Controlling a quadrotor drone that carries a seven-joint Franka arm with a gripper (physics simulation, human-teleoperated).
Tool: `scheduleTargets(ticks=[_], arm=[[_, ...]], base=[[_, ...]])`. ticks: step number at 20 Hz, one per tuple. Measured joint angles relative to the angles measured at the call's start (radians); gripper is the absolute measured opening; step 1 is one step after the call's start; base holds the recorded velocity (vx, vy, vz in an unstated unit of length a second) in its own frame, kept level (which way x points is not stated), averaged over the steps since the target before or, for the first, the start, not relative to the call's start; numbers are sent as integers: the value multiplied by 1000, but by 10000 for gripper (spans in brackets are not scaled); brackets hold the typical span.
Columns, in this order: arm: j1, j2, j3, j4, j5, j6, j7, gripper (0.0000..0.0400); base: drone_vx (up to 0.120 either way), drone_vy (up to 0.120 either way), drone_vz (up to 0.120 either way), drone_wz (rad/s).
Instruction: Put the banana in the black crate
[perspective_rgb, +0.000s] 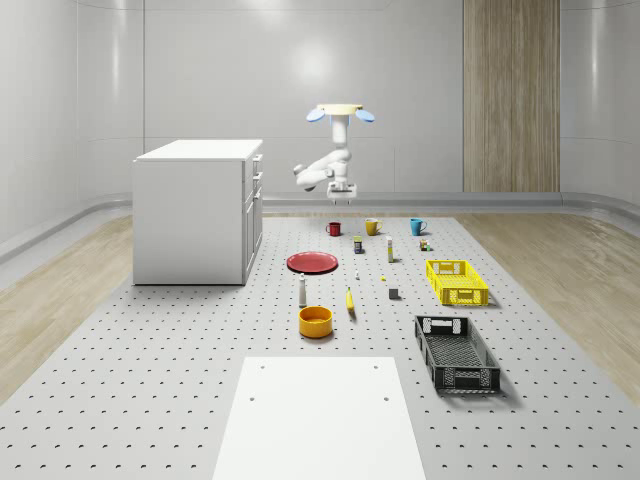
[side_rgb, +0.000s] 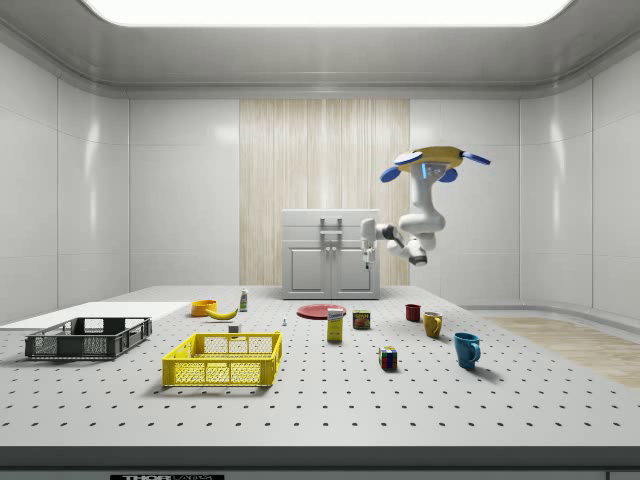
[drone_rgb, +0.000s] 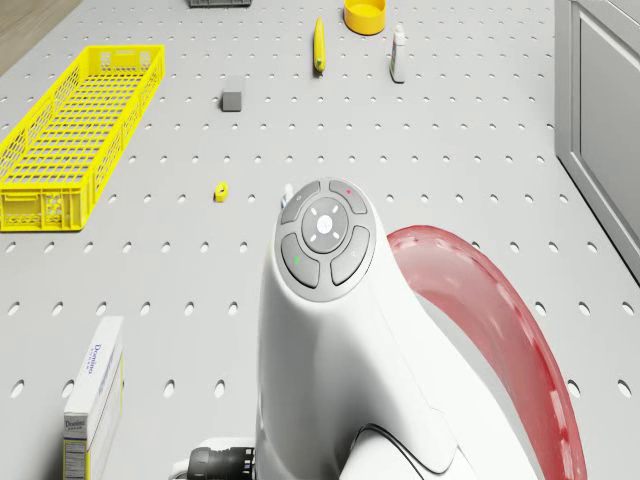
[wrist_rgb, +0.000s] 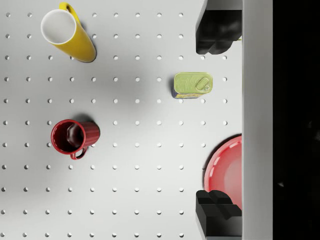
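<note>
**Drone hovers high over the far mugs, gripper wide and empty**

The drone (perspective_rgb: 340, 112) hovers in the air above the far end of the pegboard table (perspective_rgb: 180, 350), beside the white cabinet (perspective_rgb: 198, 210). Its arm folds down and ends in the gripper (perspective_rgb: 342, 193), which hangs well above the table top with nothing in it. In the wrist view the two black fingers (wrist_rgb: 216, 32) stand far apart, so the gripper (wrist_rgb: 218, 120) is wide open.

Straight below the gripper lie the red mug (wrist_rgb: 74, 137) and a flat green tin (wrist_rgb: 193, 85), with the yellow mug (wrist_rgb: 67, 35) a little farther off and the edge of the red plate (wrist_rgb: 227, 172) between the fingertips. The blue mug (perspective_rgb: 417, 227) stands farther out from the gripper, past the yellow mug.

The banana (perspective_rgb: 350, 300) lies flat on the table, well apart from the gripper, beyond the red plate and just beside the orange bowl (perspective_rgb: 315, 321) and a small white bottle (perspective_rgb: 302, 291). In the drone view the banana (drone_rgb: 319, 45) lies between the bottle and a small grey block (drone_rgb: 232, 100).

The black crate (perspective_rgb: 456, 353) sits farther still, past the yellow crate (perspective_rgb: 456, 282), with nothing visible inside it. A white box (drone_rgb: 95, 405) stands near the arm's base side.
</note>
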Motion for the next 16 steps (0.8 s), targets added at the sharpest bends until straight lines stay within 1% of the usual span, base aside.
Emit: scheduleTargets(ticks=[15, 16], arm=[[-38, -80, 31, 5, 39, 64, 33, 400], [-40, -85, 32, 6, 41, 69, 35, 400]], base=[[120, 0, -3, 0], [120, 0, -120, 0]])
